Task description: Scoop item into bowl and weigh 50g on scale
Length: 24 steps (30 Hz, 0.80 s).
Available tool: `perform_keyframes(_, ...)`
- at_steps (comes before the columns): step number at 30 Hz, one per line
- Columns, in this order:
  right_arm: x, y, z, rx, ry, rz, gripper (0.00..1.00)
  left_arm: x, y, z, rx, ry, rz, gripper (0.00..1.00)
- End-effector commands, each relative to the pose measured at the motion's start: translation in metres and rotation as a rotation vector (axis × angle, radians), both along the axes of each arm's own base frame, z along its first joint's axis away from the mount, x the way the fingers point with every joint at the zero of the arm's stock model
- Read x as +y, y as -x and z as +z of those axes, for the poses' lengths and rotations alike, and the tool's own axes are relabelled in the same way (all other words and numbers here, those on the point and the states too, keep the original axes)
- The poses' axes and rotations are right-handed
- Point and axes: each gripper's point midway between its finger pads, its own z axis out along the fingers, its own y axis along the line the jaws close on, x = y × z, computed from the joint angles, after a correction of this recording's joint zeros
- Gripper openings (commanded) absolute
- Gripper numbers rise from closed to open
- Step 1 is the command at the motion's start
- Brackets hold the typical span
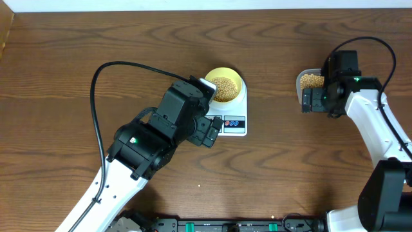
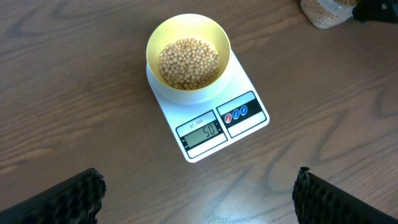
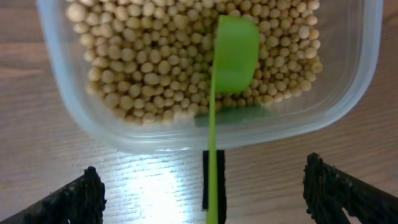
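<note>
Light looks even and from above on my feed: in the overhead view the wooden table point(image 1: 64, 77) is evenly lit, with only faint shadows hugging the left arm point(image 1: 148, 138). The left wrist view is sharp, and the scale point(image 2: 214, 127) display reads fine. The right wrist view has a white glare patch on the wood below the clear tub point(image 3: 74, 118), and the fingertips point(image 3: 68, 202) look dark and soft.

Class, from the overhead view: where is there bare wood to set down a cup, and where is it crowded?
Bare wood lies between the scale and the clear tub, and left of the left arm's cable. Crowded: at the scale, overlapped by the left arm, and at the tub by the right gripper.
</note>
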Motion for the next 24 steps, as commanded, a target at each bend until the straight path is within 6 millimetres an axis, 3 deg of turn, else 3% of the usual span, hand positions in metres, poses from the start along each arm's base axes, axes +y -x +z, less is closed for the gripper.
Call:
perform_keyframes(1, -0.001, -0.021, 0.053, -0.14, -0.004, 0.036, 0.99, 0.001, -0.003, 0.003, -0.004, 0.007, 0.022, 0.99)
perform_keyframes(4, 0.0, -0.021, 0.091, -0.224, -0.002, 0.037, 0.99, 0.001, -0.003, 0.003, -0.004, 0.007, 0.022, 0.99)
perform_keyframes(8, 0.0, 0.0, 0.134, -0.305, 0.001, 0.037, 0.99, 0.001, -0.003, 0.003, -0.004, 0.007, 0.022, 0.99)
perform_keyframes(15, 0.001, 0.087, 0.193, -0.404, -0.012, 0.003, 0.99, 0.001, -0.003, 0.003, -0.004, 0.007, 0.022, 0.99)
perform_keyframes(20, 0.01, 0.152, 0.222, -0.548, -0.02, 0.04, 0.99, 0.001, -0.003, 0.003, -0.004, 0.007, 0.022, 0.99)
perform_keyframes(24, 0.015, 0.186, 0.212, -0.639, -0.047, 0.045, 0.99, 0.001, -0.003, 0.003, -0.004, 0.007, 0.022, 0.99)
